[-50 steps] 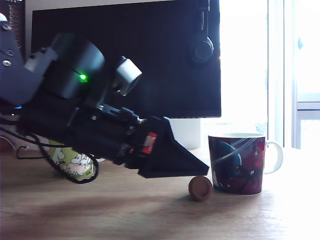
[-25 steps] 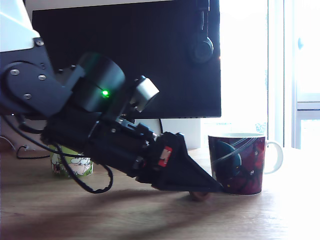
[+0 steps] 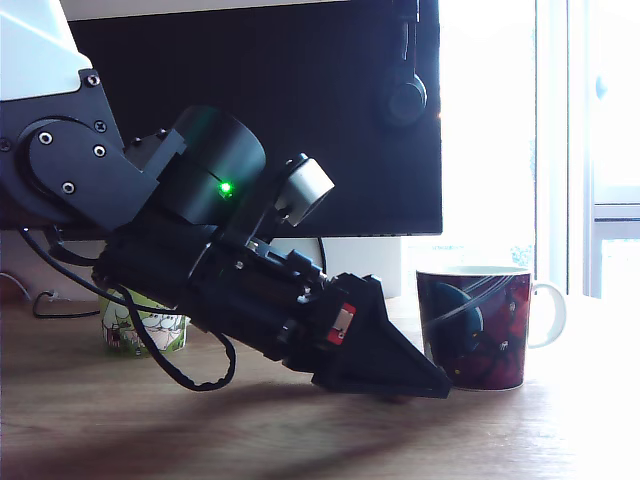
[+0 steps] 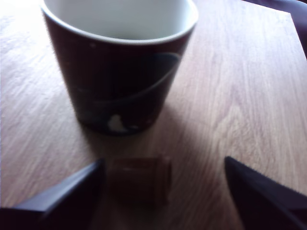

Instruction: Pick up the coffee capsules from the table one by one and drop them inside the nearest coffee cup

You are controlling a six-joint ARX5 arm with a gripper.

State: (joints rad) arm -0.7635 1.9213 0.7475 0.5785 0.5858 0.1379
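A copper-brown coffee capsule (image 4: 141, 179) lies on its side on the wooden table, just in front of a dark patterned coffee cup (image 4: 120, 72). My gripper (image 4: 164, 163) is open and straddles the capsule, which rests close to one finger (image 4: 67, 199), with a wide gap to the other finger (image 4: 261, 194). In the exterior view the gripper (image 3: 435, 387) is tilted down with its tips at the table beside the dark cup (image 3: 480, 330), and it hides the capsule. No other capsules show.
A green and white cartoon mug (image 3: 140, 328) stands behind the arm at the exterior view's left. A dark monitor (image 3: 340, 110) with headphones (image 3: 405, 95) fills the back. A black cable (image 3: 190, 375) loops under the arm.
The arm moved toward the exterior view's right and came down. Its fingertips now reach the table at the dark cup and cover the brown capsule that was visible before.
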